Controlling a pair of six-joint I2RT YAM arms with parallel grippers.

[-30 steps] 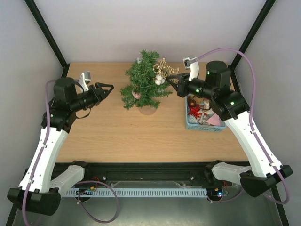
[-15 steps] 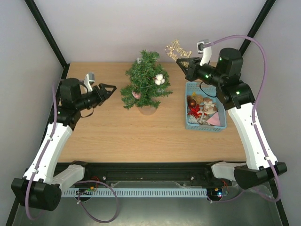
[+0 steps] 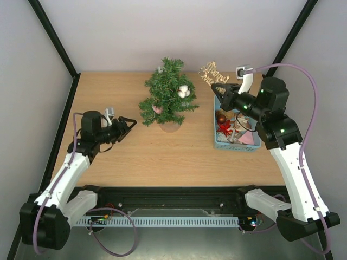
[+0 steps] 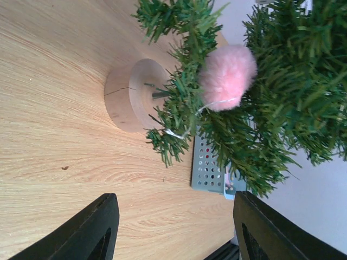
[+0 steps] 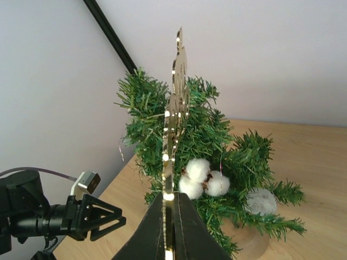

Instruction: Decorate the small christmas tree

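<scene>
On my overhead feed the small christmas tree (image 3: pixel 165 93) stands upright on its round wooden base (image 4: pixel 130 95) near the back middle of the table (image 3: pixel 135 160), with a pink pompom (image 4: pixel 227 70) hanging low in its branches and a cluster of white cotton balls (image 5: pixel 203 179) on the side facing the light-blue basket (image 3: pixel 236 147). My left gripper (image 3: pixel 129 125) sits low over the wood on the tree's left, jaws spread with nothing between them, pointing at the trunk. My right gripper (image 3: pixel 217 88) hangs above the basket's far end, pressed together on a gold glitter ornament (image 3: pixel 212 72), which it holds upright and clear of the branches.
</scene>
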